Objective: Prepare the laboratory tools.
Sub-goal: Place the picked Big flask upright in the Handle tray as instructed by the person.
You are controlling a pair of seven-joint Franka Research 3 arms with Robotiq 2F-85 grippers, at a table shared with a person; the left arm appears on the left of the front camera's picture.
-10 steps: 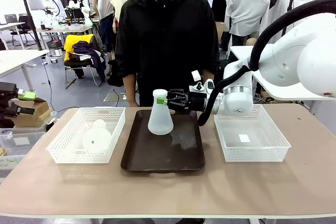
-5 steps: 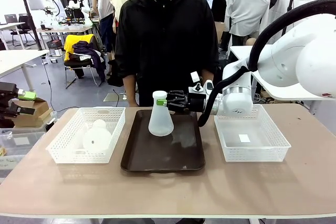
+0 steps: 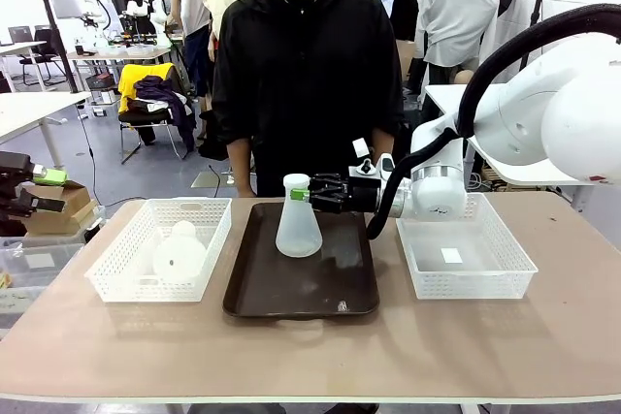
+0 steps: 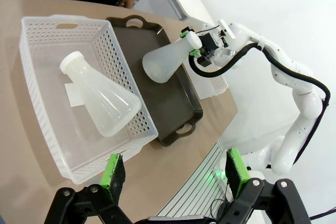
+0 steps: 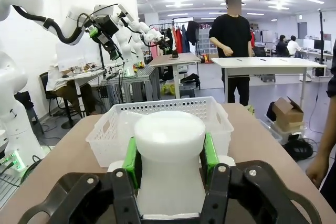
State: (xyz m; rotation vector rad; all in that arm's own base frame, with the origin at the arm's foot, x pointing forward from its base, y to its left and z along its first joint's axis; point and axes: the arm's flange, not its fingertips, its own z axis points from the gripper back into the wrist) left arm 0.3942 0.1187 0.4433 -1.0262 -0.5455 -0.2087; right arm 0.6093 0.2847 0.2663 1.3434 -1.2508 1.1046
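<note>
Right hand (image 3: pixel 300 195) w/ flask (image 3: pixel 298 230) shifted slightly right, lower over tray (image 3: pixel 291 290).

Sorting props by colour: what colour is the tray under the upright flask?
Dark brown tray, plain, no pattern; clearest in the front view.

Flask (image 3: pixel 297 230) over tray (image 3: pixel 291 290); near table (image 3: pixel 310 356) free

The tray (image 3: pixel 291 293) lies at the middle of the table (image 3: pixel 437 346), between two baskets. The left basket (image 3: pixel 112 259) sits just beside it toward the left edge, the right basket (image 3: pixel 514 254) just beside it toward the right edge. The standing flask (image 3: pixel 298 230) is upright on the tray's far half. The lying flask (image 3: pixel 179 257) rests on its side in the left basket. The right gripper (image 3: pixel 301 195), reaching in from the right, is closed round the standing flask's neck. A person (image 3: pixel 306 75) stands behind the far edge.
</note>
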